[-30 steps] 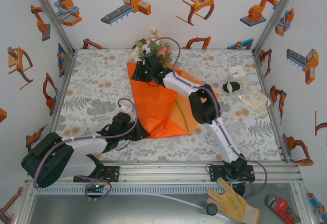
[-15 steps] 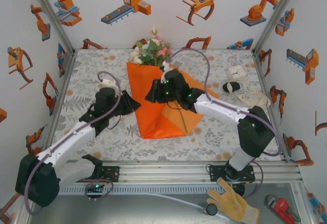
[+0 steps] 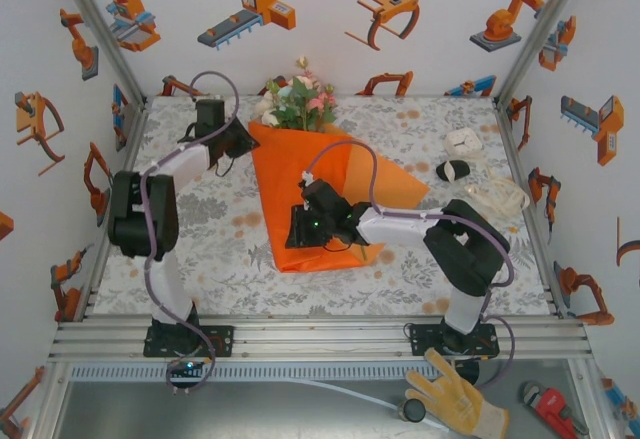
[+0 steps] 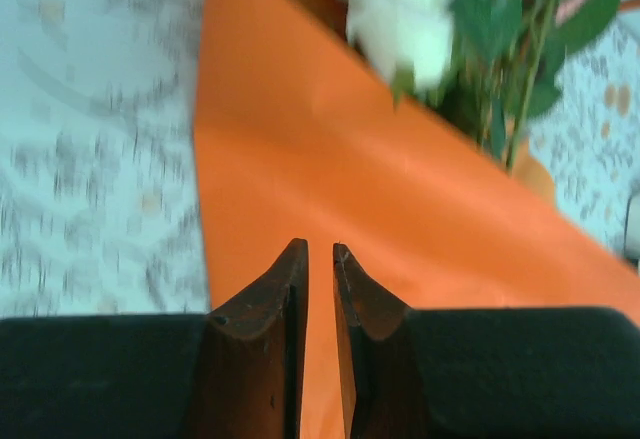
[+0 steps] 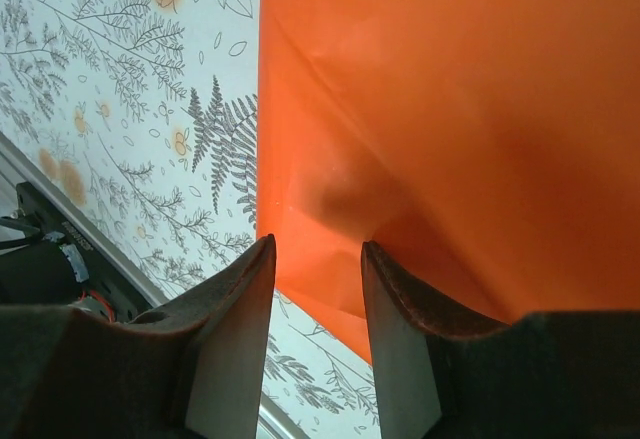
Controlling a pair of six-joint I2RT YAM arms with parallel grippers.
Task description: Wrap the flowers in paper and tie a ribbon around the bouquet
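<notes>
The orange paper (image 3: pixel 290 184) lies folded over the flowers' stems in the middle of the table. The pink, white and cream flowers (image 3: pixel 298 104) stick out of its far end, forming a loose bouquet. My left gripper (image 3: pixel 240 142) hovers at the paper's far left corner beside the blossoms. In the left wrist view it (image 4: pixel 315 249) stands open by a narrow gap over the paper (image 4: pixel 300 159), with a white flower (image 4: pixel 410 19) ahead. My right gripper (image 3: pixel 292 229) is open above the paper's near left end. Its jaws (image 5: pixel 315 244) straddle the paper's (image 5: pixel 450 109) folded corner without touching it. The cream ribbon (image 3: pixel 497 196) lies loose at the right.
A small white box (image 3: pixel 464 141) and a black oval object (image 3: pixel 453 170) sit at the right, near the ribbon. The floral tablecloth (image 3: pixel 190 209) is bare to the left of the paper. Walls enclose the table on three sides, with an aluminium rail (image 3: pixel 320 334) at the near edge.
My left arm has swung from the paper's near left side up to its far left corner. My right gripper has moved from the blossoms down to the paper's near end.
</notes>
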